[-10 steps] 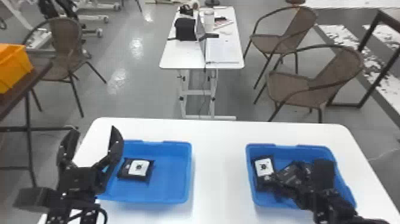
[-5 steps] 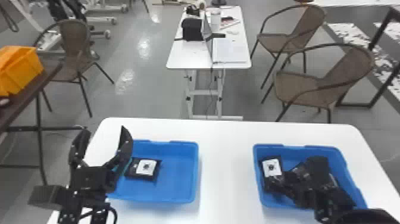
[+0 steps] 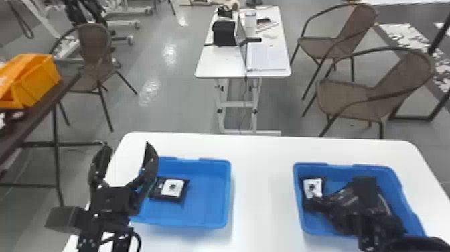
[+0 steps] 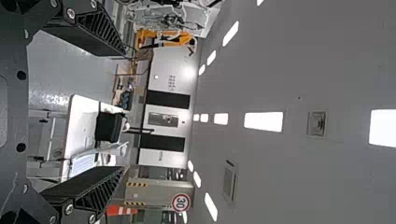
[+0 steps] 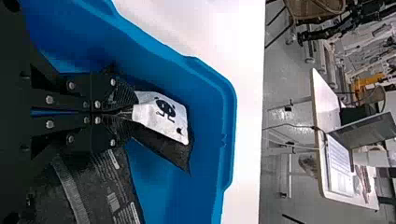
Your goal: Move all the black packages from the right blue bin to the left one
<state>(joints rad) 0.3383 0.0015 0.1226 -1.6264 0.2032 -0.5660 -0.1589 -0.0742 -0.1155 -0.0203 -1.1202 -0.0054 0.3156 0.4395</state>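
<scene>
Moved the right hand [image 5: 123, 112] toward the right bin's [image 3: 338, 170] far left corner, pinching a black package [image 5: 163, 116] there; probably readied it for lifting to the left bin [image 3: 207, 194].

Illumination was bright, supplied overhead by rectangular ceiling lights [image 4: 264, 122]. In the left wrist view, these registered as solid white against a grey ceiling [image 4: 285, 60]. Beyond the far edge of the counter [image 3: 263, 167], the floor [image 3: 187, 83] returned patches of glare. The counter surface rendered nearly uniform white. A soft shadow followed the near wall of the left blue bin [image 3: 214, 201]; shade darkened parts of the right blue bin [image 3: 398, 187] inside.
</scene>
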